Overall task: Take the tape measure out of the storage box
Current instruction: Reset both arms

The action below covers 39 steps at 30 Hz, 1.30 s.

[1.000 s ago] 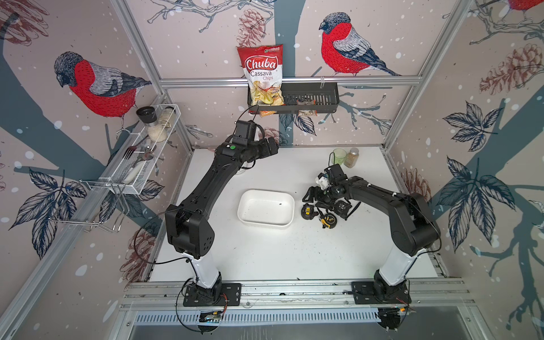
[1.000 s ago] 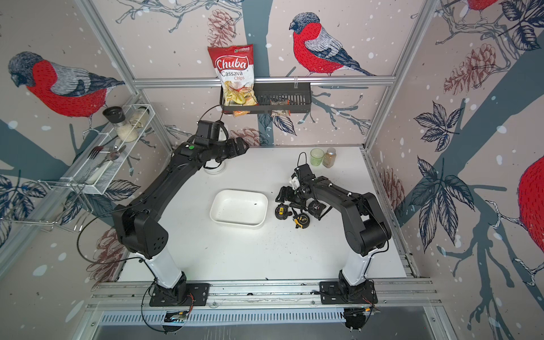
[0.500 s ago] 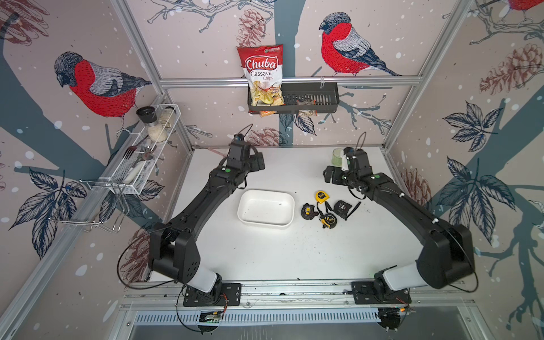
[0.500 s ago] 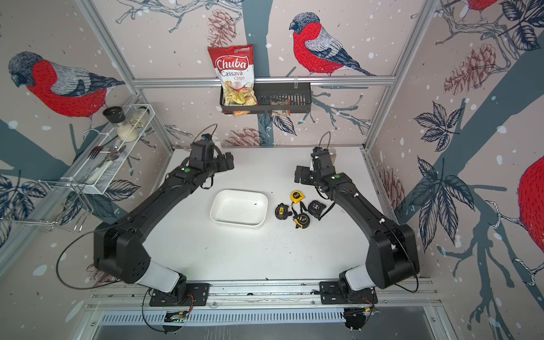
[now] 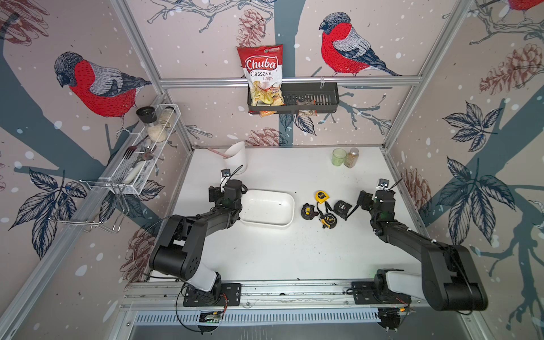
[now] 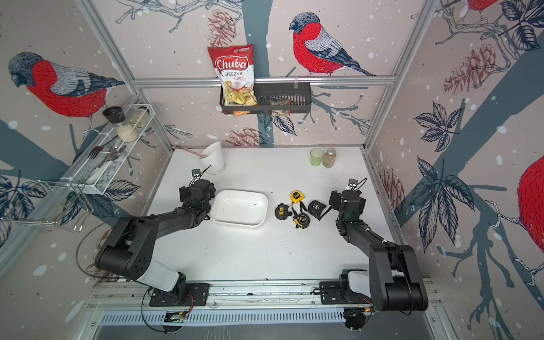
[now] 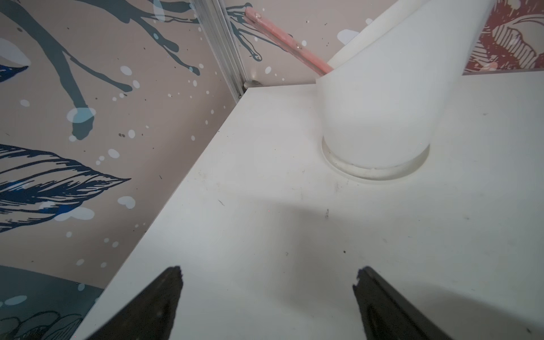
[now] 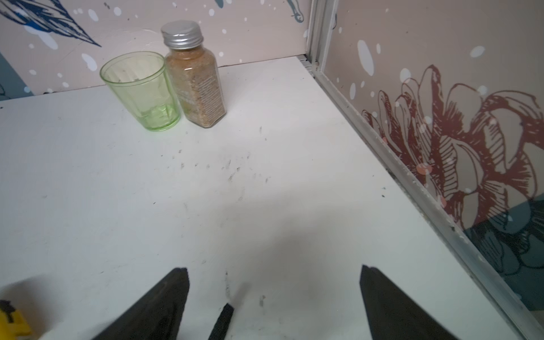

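Left wrist view: left fingers (image 7: 153, 303) wide apart, empty, above bare surface (image 7: 265, 235); slant-cut cup (image 7: 379, 103) ahead of them.

Right wrist view: right fingers (image 8: 159, 303) spread, gripping nothing; a black strap end (image 8: 222, 321) shows between them, green glass (image 8: 141, 91) and spice bottle (image 8: 194, 73) well ahead.

Both top views: storage box (image 5: 265, 207), just beside left fingers, looks empty; four tape measures (image 5: 328, 220) lie on the surface between box and right fingers. Removal looks done; open fingers fit that.

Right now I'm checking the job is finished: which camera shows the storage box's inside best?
A top view: it looks down into the storage box, its floor visible, tape measures lying outside. Both top views show this alike. Neither wrist view shows the box: left faces a white cup, right a green glass.
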### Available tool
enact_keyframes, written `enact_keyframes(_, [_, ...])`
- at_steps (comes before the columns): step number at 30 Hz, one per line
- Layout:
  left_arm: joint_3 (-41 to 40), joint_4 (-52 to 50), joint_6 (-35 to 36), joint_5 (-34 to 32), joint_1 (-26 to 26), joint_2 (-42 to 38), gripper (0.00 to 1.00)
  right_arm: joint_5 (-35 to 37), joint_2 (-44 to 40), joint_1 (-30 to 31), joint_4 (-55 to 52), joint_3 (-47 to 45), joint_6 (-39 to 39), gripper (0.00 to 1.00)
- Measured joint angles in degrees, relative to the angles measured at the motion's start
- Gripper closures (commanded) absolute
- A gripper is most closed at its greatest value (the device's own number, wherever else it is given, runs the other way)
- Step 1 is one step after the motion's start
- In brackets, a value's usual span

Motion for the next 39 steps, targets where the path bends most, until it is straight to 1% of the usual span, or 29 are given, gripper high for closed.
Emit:
enact_keyframes(3, [-3.9, 6.0, 2.3, 0.3, 0.6, 1.4, 0.04, -1.7, 2.9, -1.5, 5.7, -2.1, 0.1, 0.07])
enact_keyframes(6, [-6.5, 10.6, 3.1, 3.5, 3.4, 1.0, 0.04, -4.0, 5.0, -1.9, 11.3, -2.2, 0.1, 0.07])
enact_keyframes(10, [-14.9, 19.5, -0.1, 7.1, 8.4, -4.5, 0.04, -6.0, 9.7, -2.8, 18.7, -1.7, 0.6, 0.09])
enact_keyframes(14, [-18.5, 25.9, -0.4, 13.1, 9.2, -5.3, 0.02, -8.6, 10.8, -2.8, 23.0, -2.8, 0.5, 0.09])
enact_keyframes(17, [-21.9, 33.5, -0.3, 14.9, 9.2, -2.7, 0.02, -9.0, 10.8, -2.8, 25.6, -3.9, 0.5, 0.08])
enact_keyframes(20, [-21.6, 33.7, 0.1, 16.9, 9.3, -2.6, 0.02, -9.8, 13.2, -2.2, 34.1, -8.3, -0.6, 0.07])
enact_keyframes(21, [-21.2, 34.8, 0.0, 17.4, 9.7, -2.6, 0.02, -10.1, 13.3, -2.1, 32.9, -8.5, -0.8, 0.01])
enact_keyframes(22, [-20.9, 34.8, -0.1, 17.7, 10.1, -2.7, 0.02, -10.3, 13.1, -2.0, 32.5, -8.2, -0.7, 0.00])
enact_keyframes(25, [-20.5, 34.8, -1.0, 18.4, 10.8, -2.8, 0.02, -10.3, 13.0, -2.1, 37.7, -8.8, -0.9, 0.00])
enact_keyframes(29, [-20.5, 34.8, -1.1, 19.4, 10.8, -2.9, 0.02, -10.3, 12.2, -2.0, 37.4, -8.4, -0.9, 0.00])
enact_keyframes(33, [-20.5, 34.8, -1.3, 19.6, 10.9, -3.0, 0.02, -8.5, 12.2, 0.0, 37.9, -8.5, -1.3, 0.00])
enact_keyframes(39, [-20.6, 34.8, -1.3, 19.6, 10.9, -3.1, 0.02, -6.5, 12.6, 0.5, 38.0, -8.5, -2.1, 0.00])
